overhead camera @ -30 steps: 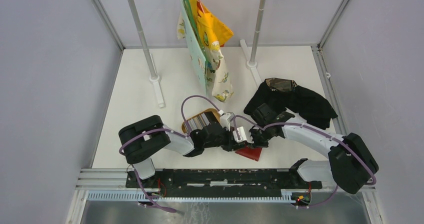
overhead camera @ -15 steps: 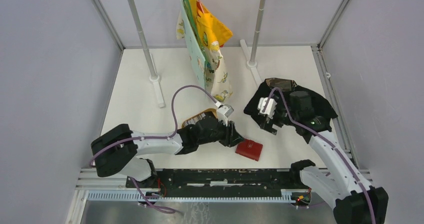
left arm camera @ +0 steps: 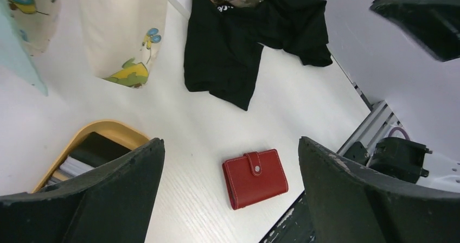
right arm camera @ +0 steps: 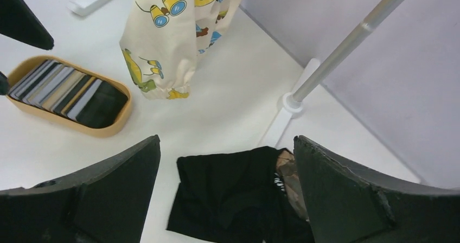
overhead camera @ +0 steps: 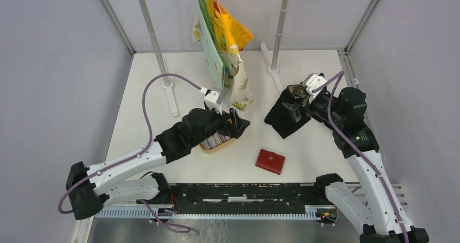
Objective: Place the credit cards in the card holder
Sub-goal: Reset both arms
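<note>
The card holder [overhead camera: 270, 161] is a red wallet lying snapped closed on the white table, alone; the left wrist view shows the card holder [left arm camera: 255, 178] below and between my fingers. The credit cards [right arm camera: 59, 88], grey, tan and black, stand in a row in the tan oval tray [right arm camera: 116, 125]; from above the cards [overhead camera: 215, 141] are partly hidden by my left arm. My left gripper [overhead camera: 238, 125] hangs open and empty over the tray's right end. My right gripper [overhead camera: 293, 103] is open and empty above the black cloth [overhead camera: 285, 121].
A black cloth [left arm camera: 244, 42] lies at the right rear of the table. Printed garments [overhead camera: 225, 48] hang from a rack whose two poles [overhead camera: 154, 37] stand on feet at the back. The metal rail [overhead camera: 233, 191] with the arm bases runs along the near edge.
Both grippers were shut at the card holder a second ago. Both have opened and lifted away, the left back over the tray, the right to the black cloth. The holder stays put.
</note>
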`<state>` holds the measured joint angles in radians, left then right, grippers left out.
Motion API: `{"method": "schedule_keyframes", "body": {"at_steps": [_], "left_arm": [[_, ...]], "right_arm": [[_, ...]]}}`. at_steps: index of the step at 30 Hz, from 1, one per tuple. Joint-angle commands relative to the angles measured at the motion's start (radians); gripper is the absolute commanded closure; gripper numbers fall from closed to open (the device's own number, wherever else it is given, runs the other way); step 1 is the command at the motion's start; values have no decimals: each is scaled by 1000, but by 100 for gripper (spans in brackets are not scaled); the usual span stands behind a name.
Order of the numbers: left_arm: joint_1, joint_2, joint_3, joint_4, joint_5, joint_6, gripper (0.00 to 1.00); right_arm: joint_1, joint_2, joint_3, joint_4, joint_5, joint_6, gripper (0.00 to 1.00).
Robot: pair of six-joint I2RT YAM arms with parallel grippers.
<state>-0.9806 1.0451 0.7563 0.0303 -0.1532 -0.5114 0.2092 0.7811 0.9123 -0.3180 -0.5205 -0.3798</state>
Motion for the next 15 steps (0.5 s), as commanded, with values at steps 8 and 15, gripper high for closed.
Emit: {"method": "schedule_keyframes", "body": {"at_steps": [8, 15], "left_arm": [[4, -252, 26, -183, -95, 39, 0], [4, -326, -23, -194, -96, 28, 0]], "right_arm": [[-53, -21, -72, 138, -29, 260, 2], [-67, -20, -85, 145, -48, 241, 2]]}}
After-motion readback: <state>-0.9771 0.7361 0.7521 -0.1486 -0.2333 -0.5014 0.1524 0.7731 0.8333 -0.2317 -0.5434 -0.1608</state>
